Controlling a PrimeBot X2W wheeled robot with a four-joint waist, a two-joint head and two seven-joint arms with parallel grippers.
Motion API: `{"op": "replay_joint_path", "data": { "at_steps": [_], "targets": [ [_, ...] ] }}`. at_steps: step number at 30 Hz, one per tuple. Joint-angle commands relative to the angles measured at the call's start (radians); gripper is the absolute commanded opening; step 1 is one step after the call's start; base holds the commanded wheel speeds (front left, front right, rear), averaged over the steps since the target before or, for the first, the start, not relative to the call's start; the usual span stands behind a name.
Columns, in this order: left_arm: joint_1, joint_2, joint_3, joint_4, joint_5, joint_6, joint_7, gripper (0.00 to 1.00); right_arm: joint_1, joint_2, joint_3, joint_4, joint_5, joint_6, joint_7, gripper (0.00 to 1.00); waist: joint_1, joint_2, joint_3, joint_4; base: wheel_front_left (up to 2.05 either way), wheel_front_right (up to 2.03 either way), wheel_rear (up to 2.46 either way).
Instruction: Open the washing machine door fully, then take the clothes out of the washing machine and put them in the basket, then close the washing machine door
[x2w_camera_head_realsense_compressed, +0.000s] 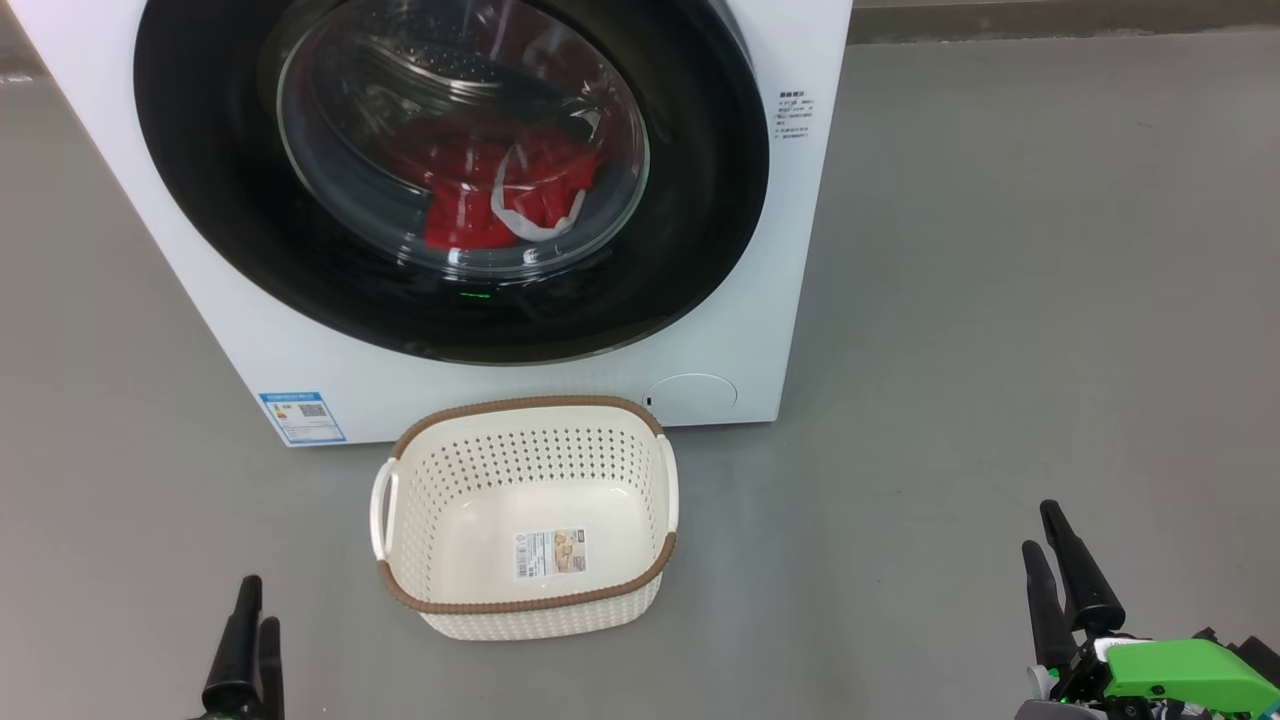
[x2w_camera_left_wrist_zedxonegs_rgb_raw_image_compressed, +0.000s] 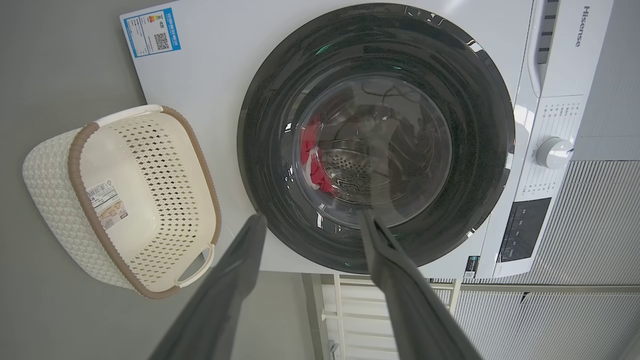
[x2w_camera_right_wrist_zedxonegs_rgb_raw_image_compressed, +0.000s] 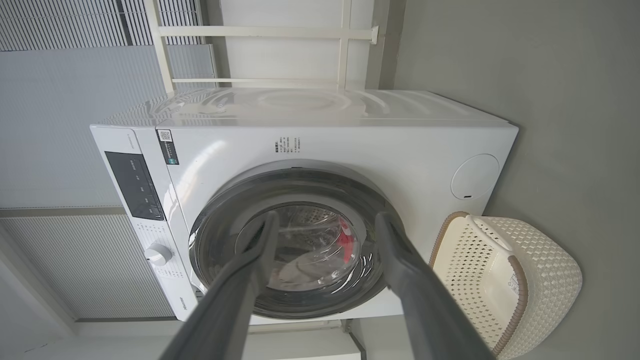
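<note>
The white washing machine (x2w_camera_head_realsense_compressed: 760, 250) stands straight ahead with its round black washing machine door (x2w_camera_head_realsense_compressed: 200, 180) lying flat against the front. Behind the glass, the red clothes (x2w_camera_head_realsense_compressed: 470, 190) with a white trim band lie in the drum. On the floor just in front sits the cream basket (x2w_camera_head_realsense_compressed: 528, 600), holding nothing but its label sticker. My left gripper (x2w_camera_head_realsense_compressed: 260, 600) is low at the left, short of the basket. My right gripper (x2w_camera_head_realsense_compressed: 1040, 527) is low at the right. Both are open: the left wrist view shows my left gripper (x2w_camera_left_wrist_zedxonegs_rgb_raw_image_compressed: 312, 215) spread wide, and the right wrist view shows my right gripper (x2w_camera_right_wrist_zedxonegs_rgb_raw_image_compressed: 327, 215) likewise.
Grey floor (x2w_camera_head_realsense_compressed: 1000, 300) spreads to the machine's right and left. A blue label sticker (x2w_camera_head_realsense_compressed: 302, 416) marks the machine's lower left corner, and a round service flap (x2w_camera_head_realsense_compressed: 692, 397) sits at its lower right. The control panel with a white knob (x2w_camera_left_wrist_zedxonegs_rgb_raw_image_compressed: 554, 152) is on the machine's top strip.
</note>
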Motion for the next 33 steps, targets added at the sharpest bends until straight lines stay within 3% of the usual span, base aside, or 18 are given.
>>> {"op": "replay_joint_path", "data": {
  "at_steps": [1,16,33],
  "targets": [
    [-0.038,0.015,0.004,-0.033,0.013,-0.003,-0.009,1.00,-0.044,-0.008,0.013,-0.034,-0.002,0.000,-0.010,1.00,-0.0001,-0.0001,0.000,0.000,0.00,0.00,0.00],
    [-0.046,0.020,-0.016,-0.064,0.114,-0.004,-0.054,1.00,-0.065,-0.026,0.073,-0.067,-0.067,0.000,-0.059,1.00,-0.0001,-0.0001,0.002,0.002,0.00,0.00,0.00],
    [-0.051,0.048,-0.060,-0.088,0.332,-0.006,-0.102,1.00,-0.093,-0.047,0.139,-0.071,-0.290,0.001,-0.108,1.00,-0.0001,-0.0001,0.001,0.004,0.00,0.00,0.00]
  ]
}}
